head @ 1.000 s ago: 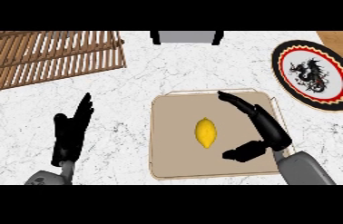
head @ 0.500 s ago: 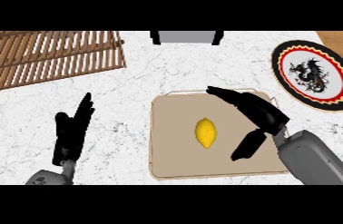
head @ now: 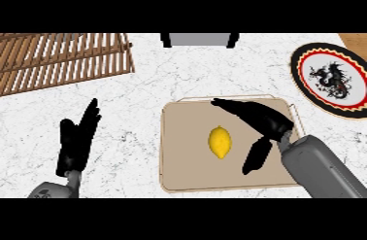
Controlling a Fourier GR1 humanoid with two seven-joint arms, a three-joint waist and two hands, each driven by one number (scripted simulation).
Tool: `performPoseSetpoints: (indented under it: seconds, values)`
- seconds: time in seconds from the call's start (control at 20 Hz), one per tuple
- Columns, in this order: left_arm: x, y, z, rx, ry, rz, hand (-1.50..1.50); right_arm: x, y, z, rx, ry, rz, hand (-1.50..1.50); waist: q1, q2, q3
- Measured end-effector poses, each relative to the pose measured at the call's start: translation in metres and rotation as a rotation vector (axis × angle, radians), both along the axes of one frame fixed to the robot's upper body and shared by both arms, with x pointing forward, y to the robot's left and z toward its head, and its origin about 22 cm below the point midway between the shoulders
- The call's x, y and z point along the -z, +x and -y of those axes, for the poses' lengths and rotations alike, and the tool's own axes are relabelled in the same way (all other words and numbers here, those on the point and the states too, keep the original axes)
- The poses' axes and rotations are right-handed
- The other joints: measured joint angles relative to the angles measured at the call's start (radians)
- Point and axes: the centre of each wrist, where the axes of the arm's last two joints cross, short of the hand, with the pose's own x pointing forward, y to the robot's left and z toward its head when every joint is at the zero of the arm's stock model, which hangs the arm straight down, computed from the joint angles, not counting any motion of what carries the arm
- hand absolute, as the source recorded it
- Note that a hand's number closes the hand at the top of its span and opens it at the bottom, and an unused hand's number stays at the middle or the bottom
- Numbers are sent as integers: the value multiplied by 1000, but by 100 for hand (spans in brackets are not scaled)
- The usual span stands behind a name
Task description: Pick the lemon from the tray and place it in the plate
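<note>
Lemon (head: 220, 142), smooth oval, on flat tan tray (head: 183, 171) w/ right hand (head: 261, 123) open beside.

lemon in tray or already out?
In. The yellow oval lemon lies on the beige square tray, unheld; the black right hand is open beside it. The round black-rimmed plate holds no lemon.

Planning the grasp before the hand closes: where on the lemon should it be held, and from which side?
Hold the lemon across its narrow middle. It lies flat on the tray with its pointed ends toward and away from the robot, so its rounded sides are free. The open right hand probably does best coming from the right and above.
</note>
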Motion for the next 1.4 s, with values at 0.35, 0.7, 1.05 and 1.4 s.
performPoseSetpoints:
  seconds: [0.35,0.7,1.05,1.4]
  values:
    - [-2,-2,4,3,-6,-1,0,11,2,-10,-24,-24,-24,-150,0,0,0]
    - [-3,1,-9,-2,-1,1,0,32,-1,-17,-31,-33,-43,-150,-1,0,0]
    - [-4,-3,2,2,-8,5,0,45,1,-28,-33,-43,-55,-150,0,0,0]
    - [-7,-2,-6,4,-5,2,0,56,8,-33,-74,-40,20,150,2,-2,0]
